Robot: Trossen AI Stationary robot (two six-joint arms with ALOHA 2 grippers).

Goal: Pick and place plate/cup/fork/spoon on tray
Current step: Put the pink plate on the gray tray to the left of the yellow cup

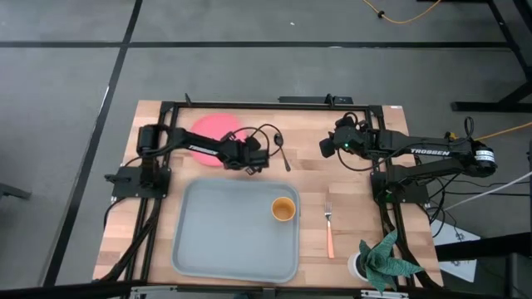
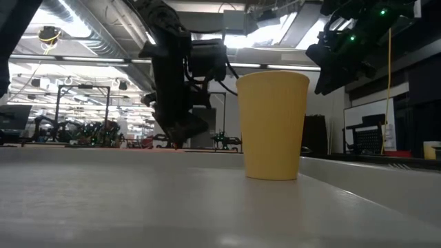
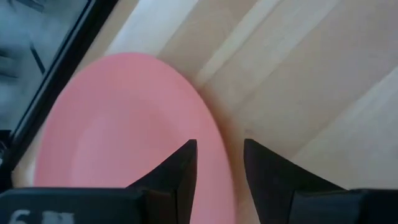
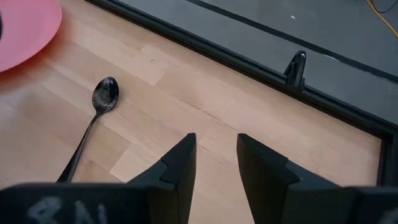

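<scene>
The left gripper (image 3: 219, 163), fingers parted and empty, straddles the coral plate's (image 1: 214, 129) edge. The right gripper (image 4: 214, 162), also parted and empty, hovers near the spoon (image 4: 93, 121). The fork (image 1: 328, 227) lies tines away from the table's front edge, beside the tray (image 1: 216, 241); only the high view shows it whole. The cup (image 2: 272, 124) stands on the tray.

Black jointed left arm (image 1: 199, 146), right arm (image 1: 432, 154) wearing white TROSSEN lettering, trailing black cables, green LED glowing.

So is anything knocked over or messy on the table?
No, nothing looks knocked over or spilled. The cup stands upright on the tray. The plate, spoon and fork lie flat on the table, just not on the tray yet.
</scene>
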